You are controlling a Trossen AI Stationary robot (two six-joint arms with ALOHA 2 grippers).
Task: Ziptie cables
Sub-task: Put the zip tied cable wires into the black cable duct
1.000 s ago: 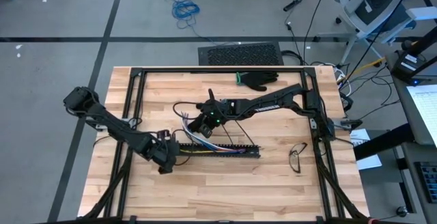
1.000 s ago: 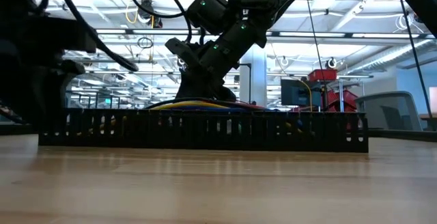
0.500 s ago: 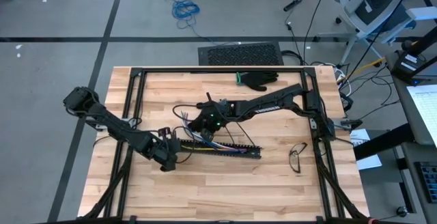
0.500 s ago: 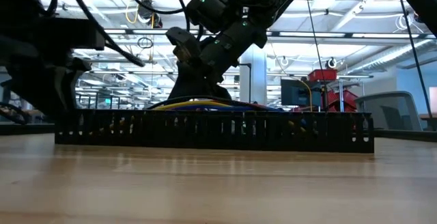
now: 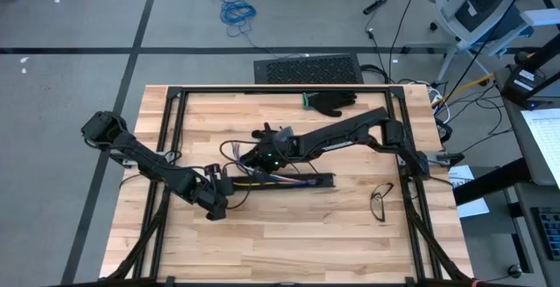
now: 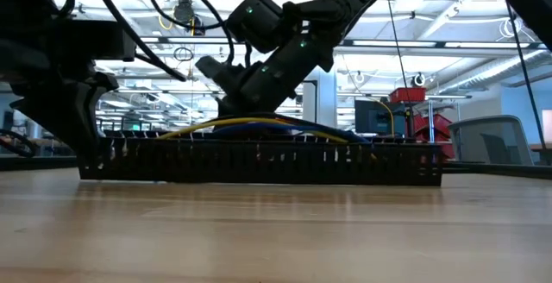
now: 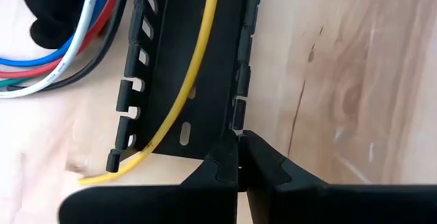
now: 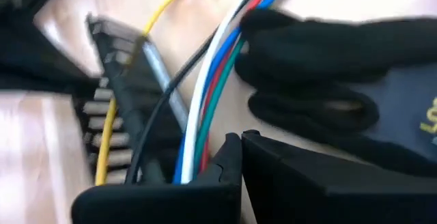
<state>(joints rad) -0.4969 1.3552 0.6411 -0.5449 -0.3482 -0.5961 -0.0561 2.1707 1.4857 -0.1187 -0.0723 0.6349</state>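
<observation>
So the cables (image 5: 262,175) are basically a floppy handful of thin wires: white, red, blue, green, a dark one, plus a yellow one (image 7: 183,87) that already runs down inside the black slotted channel (image 5: 293,181) lying mid-tabletop (image 5: 350,234). The rest spill out at the channel's left end and loop back toward the far side.

Handling-wise I'd call them light, soft and springy. They won't hold a shape, they'll splay the moment you let go, and the smooth jackets probably slide against each other. Nothing fragile, but pinch a single strand and the others just wander off.

The left hand (image 7: 237,162) is pinched shut right at the channel's end wall; looks like it's clamped on the wall edge, though I can't be sure it's actually gripping. The right hand (image 8: 240,157) is closed too, sitting over the colored strands where they fan out past the channel, with something black and glove-like lying behind them. I can't tell if any wire is caught between its fingers.

My take: grab the bundle where the wires already run parallel, just beside the channel mouth, not out at the loops. Squeeze them all together there and the tie has something compact to cinch.
</observation>
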